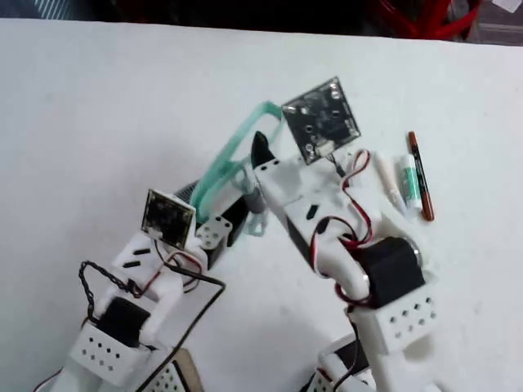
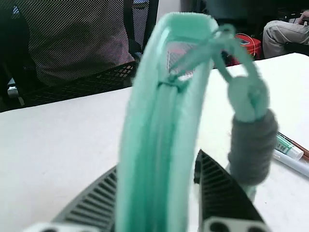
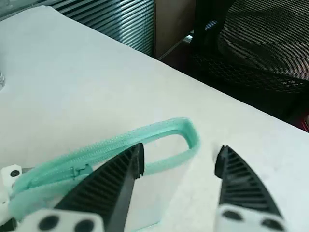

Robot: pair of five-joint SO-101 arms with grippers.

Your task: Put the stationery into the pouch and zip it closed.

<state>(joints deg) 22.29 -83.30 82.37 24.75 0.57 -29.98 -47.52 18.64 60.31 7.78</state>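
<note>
Plainly: left claw (image 2: 158,166) clenched on pouch (image 2: 159,96); right claw (image 3: 181,151) spread; pens (image 1: 419,175): print unreadable.

A: Off-task stuff in view?
B: White table (image 1: 98,106) under everything. Black mesh chair (image 2: 72,82) just past the far edge.
A: Anything further back?
B: Slatted blinds (image 3: 111,19) beyond the table corner, with a brown panel (image 3: 174,24) right beside them. Red object (image 2: 248,46) behind the table, can't tell what. Brown block corner (image 1: 184,371) at the near edge.
</note>
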